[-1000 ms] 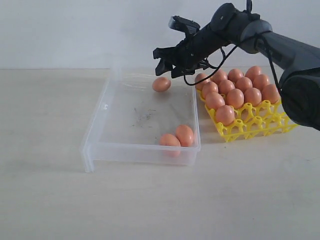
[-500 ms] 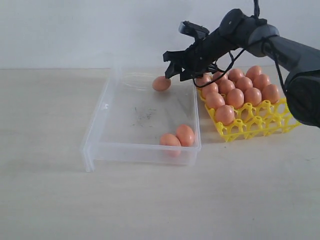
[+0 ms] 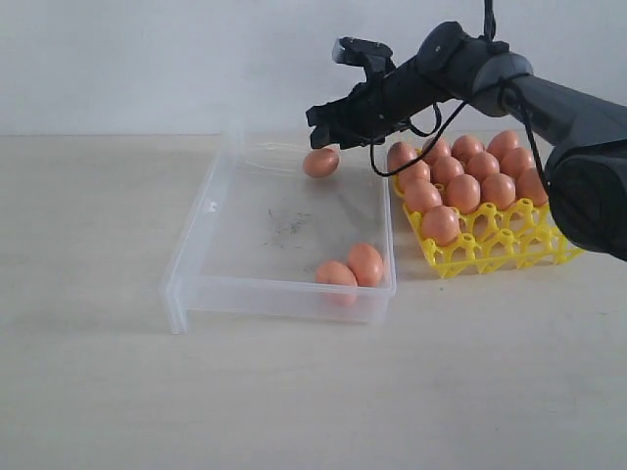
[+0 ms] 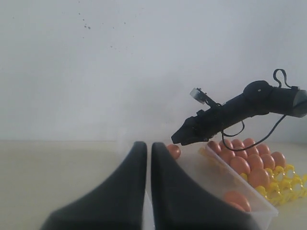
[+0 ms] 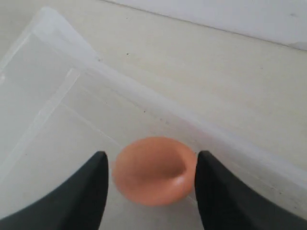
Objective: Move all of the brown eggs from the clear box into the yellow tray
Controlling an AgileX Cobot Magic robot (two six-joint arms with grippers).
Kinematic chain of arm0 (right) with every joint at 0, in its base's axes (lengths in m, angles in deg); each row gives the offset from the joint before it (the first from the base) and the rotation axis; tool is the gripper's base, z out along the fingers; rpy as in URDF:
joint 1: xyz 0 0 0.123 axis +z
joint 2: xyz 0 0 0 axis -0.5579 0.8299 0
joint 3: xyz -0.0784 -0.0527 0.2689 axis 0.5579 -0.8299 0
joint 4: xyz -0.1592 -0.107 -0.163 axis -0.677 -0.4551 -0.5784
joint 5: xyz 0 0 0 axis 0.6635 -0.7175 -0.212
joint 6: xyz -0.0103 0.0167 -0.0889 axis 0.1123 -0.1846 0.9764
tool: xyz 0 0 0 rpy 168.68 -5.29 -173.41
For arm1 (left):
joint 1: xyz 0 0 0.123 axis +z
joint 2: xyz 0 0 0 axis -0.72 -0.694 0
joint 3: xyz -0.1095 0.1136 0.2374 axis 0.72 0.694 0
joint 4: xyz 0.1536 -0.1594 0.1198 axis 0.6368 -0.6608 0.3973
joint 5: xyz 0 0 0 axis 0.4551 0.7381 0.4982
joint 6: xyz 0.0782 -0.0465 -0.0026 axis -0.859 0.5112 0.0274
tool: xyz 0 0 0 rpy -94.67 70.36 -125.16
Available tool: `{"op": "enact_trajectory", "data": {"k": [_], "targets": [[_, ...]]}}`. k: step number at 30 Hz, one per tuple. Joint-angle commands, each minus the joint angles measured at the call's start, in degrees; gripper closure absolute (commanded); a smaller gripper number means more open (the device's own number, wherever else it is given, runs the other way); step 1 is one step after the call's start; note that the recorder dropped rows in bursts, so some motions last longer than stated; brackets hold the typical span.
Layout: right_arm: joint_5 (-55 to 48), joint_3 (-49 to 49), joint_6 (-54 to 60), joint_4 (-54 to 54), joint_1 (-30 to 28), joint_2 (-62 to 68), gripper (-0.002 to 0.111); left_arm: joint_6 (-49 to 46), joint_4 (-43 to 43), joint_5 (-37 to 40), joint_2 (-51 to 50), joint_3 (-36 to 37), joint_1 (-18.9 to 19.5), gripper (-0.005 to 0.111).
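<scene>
Brown eggs [image 3: 462,192] fill most cups of the yellow tray [image 3: 509,247], and three lie in the clear box [image 3: 211,211]. The box sits mid-worktop [image 3: 98,392], reaching toward the far edge, with the tray just beside it on the right. The right gripper [image 3: 326,119] hangs over the box's far right corner, fingers spread wide and empty, just above a lone egg [image 3: 320,163]. The left gripper [image 4: 148,160] is pinched to a slit, holding nothing. A touching pair of eggs [image 3: 351,268] rests in the box's near right corner.
</scene>
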Motion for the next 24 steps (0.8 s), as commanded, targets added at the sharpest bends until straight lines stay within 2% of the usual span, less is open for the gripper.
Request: {"op": "enact_trajectory", "data": {"k": [1,8,10,12,16,20,24], "targets": [[0.38,0.16,-1.67,-0.85,-0.13,1.96,0.060,-0.22,0.17,-0.07,0.19,0.21,0.22,0.103],[1.68,0.16,-2.08,-0.77,-0.13,5.20,0.060,-0.22,0.17,-0.07,0.19,0.21,0.22,0.103],[2.48,0.16,-0.11,-0.84,-0.13,5.36,0.063,-0.22,0.17,-0.07,0.19,0.21,0.22,0.103],[3.07,0.16,1.60,-0.84,-0.13,5.36,0.075,-0.22,0.17,-0.07,0.19,0.21,0.22,0.103],[3.97,0.16,4.48,-0.33,-0.13,5.36,0.108,-0.22,0.17,-0.07,0.19,0.21,0.22,0.103],[4.84,0.16,8.11,-0.31,-0.13,5.21,0.108,-0.22,0.17,-0.07,0.19,0.21,0.22,0.103],[5.78,0.16,17.94,-0.31,0.01,3.92,0.108,-0.22,0.17,-0.07,0.19,0.21,0.22,0.103]]}}
